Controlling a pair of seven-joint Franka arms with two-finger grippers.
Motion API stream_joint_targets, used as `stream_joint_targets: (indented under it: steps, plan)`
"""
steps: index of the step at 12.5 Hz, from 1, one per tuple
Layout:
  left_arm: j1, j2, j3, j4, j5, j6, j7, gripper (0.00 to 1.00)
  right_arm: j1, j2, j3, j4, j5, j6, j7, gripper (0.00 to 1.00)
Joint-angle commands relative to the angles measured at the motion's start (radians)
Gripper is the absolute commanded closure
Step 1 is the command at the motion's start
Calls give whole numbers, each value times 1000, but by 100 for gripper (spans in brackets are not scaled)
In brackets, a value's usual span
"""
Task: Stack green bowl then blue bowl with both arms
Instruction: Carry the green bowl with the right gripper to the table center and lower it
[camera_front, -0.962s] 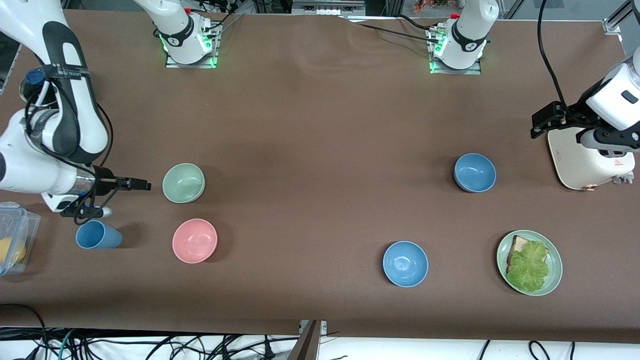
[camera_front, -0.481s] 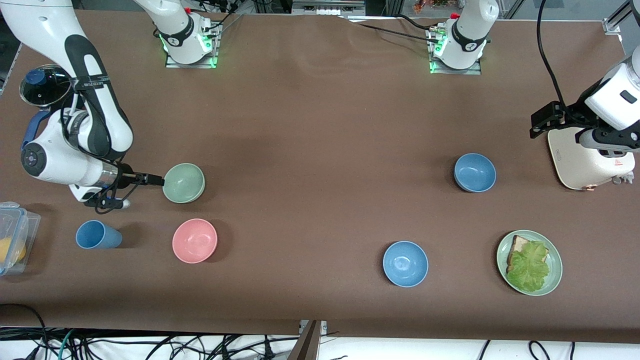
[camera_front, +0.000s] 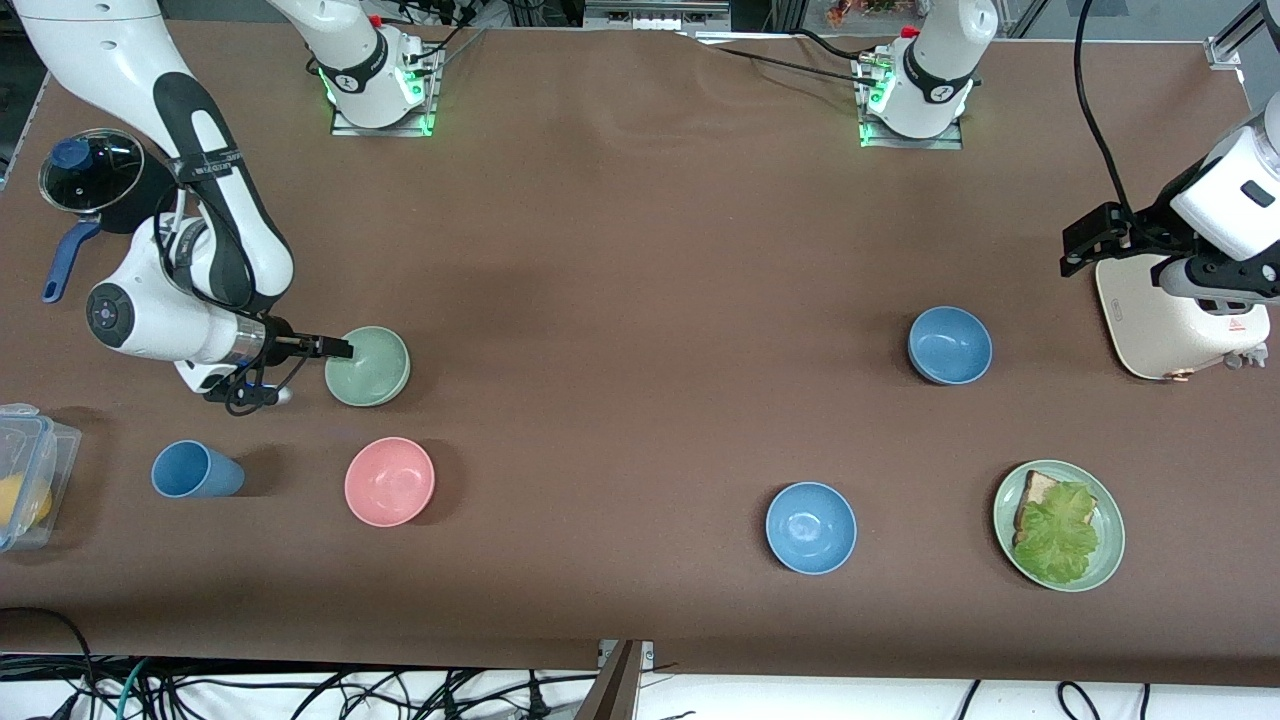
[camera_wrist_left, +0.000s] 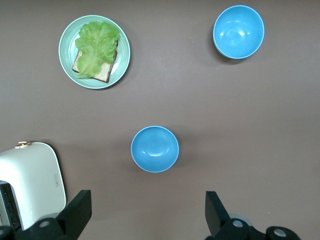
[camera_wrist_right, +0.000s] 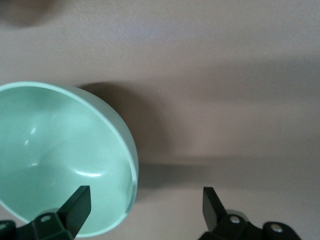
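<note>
The pale green bowl (camera_front: 372, 368) sits upright toward the right arm's end of the table. My right gripper (camera_front: 340, 349) is open at its rim. In the right wrist view one finger (camera_wrist_right: 75, 205) hangs over the inside of the green bowl (camera_wrist_right: 60, 155) and the other stands outside over the table, around the right gripper's middle (camera_wrist_right: 145, 200). Two blue bowls (camera_front: 949, 344) (camera_front: 811, 527) stand toward the left arm's end. My left gripper (camera_front: 1090, 238) waits open, high beside the toaster, looking down on one blue bowl (camera_wrist_left: 155, 148) past its open middle (camera_wrist_left: 147, 207).
A pink bowl (camera_front: 389, 481) and a blue cup (camera_front: 195, 470) lie nearer the front camera than the green bowl. A plastic box (camera_front: 25, 480) and a pot lid (camera_front: 88, 168) sit at the table's edge. A white toaster (camera_front: 1180, 315) and a green plate (camera_front: 1108, 548) with toast and lettuce stand near the blue bowls.
The right arm has swung toward the green bowl, bringing its open gripper from beside the bowl onto the rim. The left arm has not moved.
</note>
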Motion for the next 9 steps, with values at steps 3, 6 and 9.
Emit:
stream_joint_targets:
  steps: [3,6,9]
  plan:
    - [-2,-6,2,24,-13,-13,-3,0,-3,-35,19,-55,20,53,4,71]
    - [14,-6,5,24,-14,-16,2,0,-2,-35,21,-44,20,49,9,100]
    - [13,-9,-2,27,-14,-16,0,0,0,-28,23,-36,77,46,10,100]
